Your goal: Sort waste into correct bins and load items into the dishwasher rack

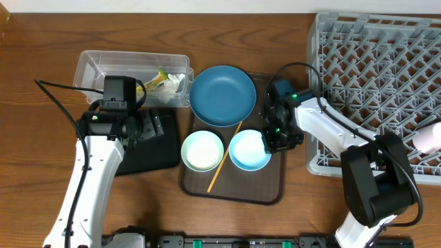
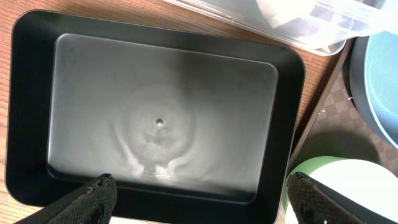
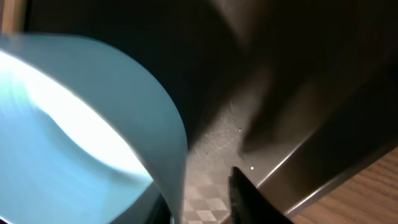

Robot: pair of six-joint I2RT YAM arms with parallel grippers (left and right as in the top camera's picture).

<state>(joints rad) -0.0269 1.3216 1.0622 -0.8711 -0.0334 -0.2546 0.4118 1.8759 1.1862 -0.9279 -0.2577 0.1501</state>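
Dishwasher rack: biggest thing, just R of the brown tray. Its lattice is mostly bare, so lots of room to load. A pinkish-white cup sits at the rack's far side from the tray, partly cut off.

Clear tub: L of the tray's back corner, w/ the snack wrapper inside.

Black bin: just L of the tray, a thin strip of wood between them, nothing inside. The left gripper hangs over it w/ jaws spread wide and nothing held, prob. parked clear of the other arm.

Dark blue plate: on the tray's back half, overhanging the back edge.

Light blue bowl: tray front-R. The right gripper is low over the tray, straddling the bowl's R rim, one finger outside the wall. Wrist view is blurred, so can't tell if the pinch has landed. Rim side nearest the rack looks picked for a short lift across. Tight there.

Pale mint bowl: tray front-L.

Wooden stick: lies diagonally btwn the bowls, close to both. Judged risk: it gets nudged as the bowl lifts.
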